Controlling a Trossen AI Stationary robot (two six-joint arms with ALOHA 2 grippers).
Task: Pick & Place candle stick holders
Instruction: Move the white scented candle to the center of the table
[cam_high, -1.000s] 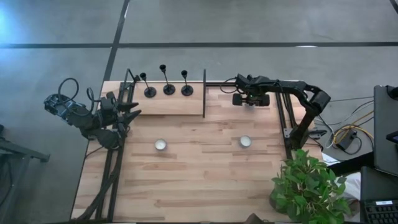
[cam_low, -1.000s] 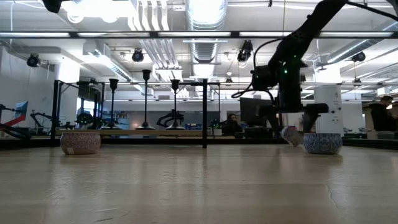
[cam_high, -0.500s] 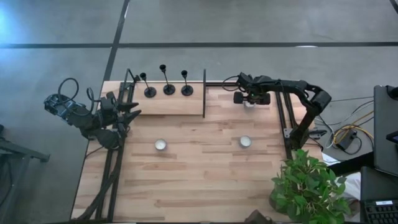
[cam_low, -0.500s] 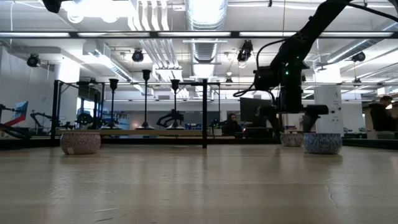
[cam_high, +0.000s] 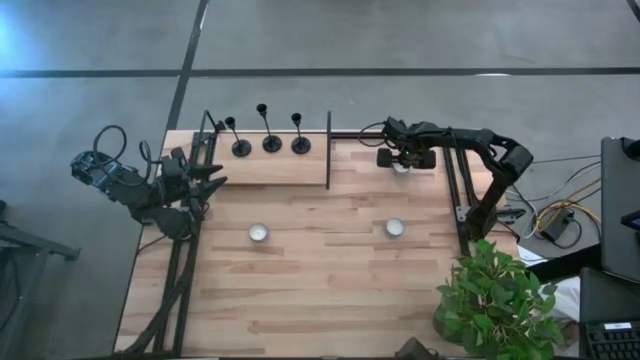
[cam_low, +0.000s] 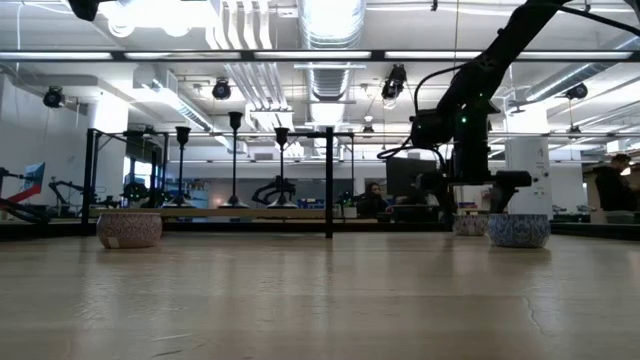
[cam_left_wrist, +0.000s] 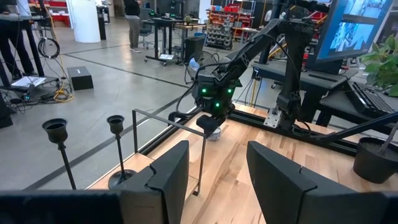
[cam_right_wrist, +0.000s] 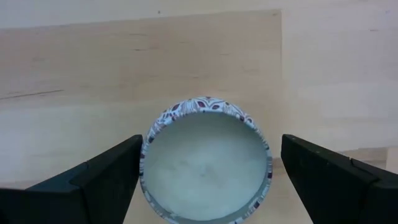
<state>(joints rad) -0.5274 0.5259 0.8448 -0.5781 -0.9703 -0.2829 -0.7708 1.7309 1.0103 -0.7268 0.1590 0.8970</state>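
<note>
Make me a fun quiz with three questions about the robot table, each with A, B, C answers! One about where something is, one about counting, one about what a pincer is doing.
1. Where do the candle stick holders stand?
A. in a row at the table's far edge, left of the thin black upright bar
B. next to the plant
C. in the table's middle

2. How many small round patterned tins are on the table?
A. one
B. three
C. five

3. What is the right pincer doing?
A. squeezing a holder
B. open, with a tin between its fingers
C. resting off the table

Answers:
1 A: the high view shows all three there.
2 B: two tins sit mid-table, and one tin is under the right pincer.
3 B: the right wrist view shows gaps on both sides of the tin.
</note>
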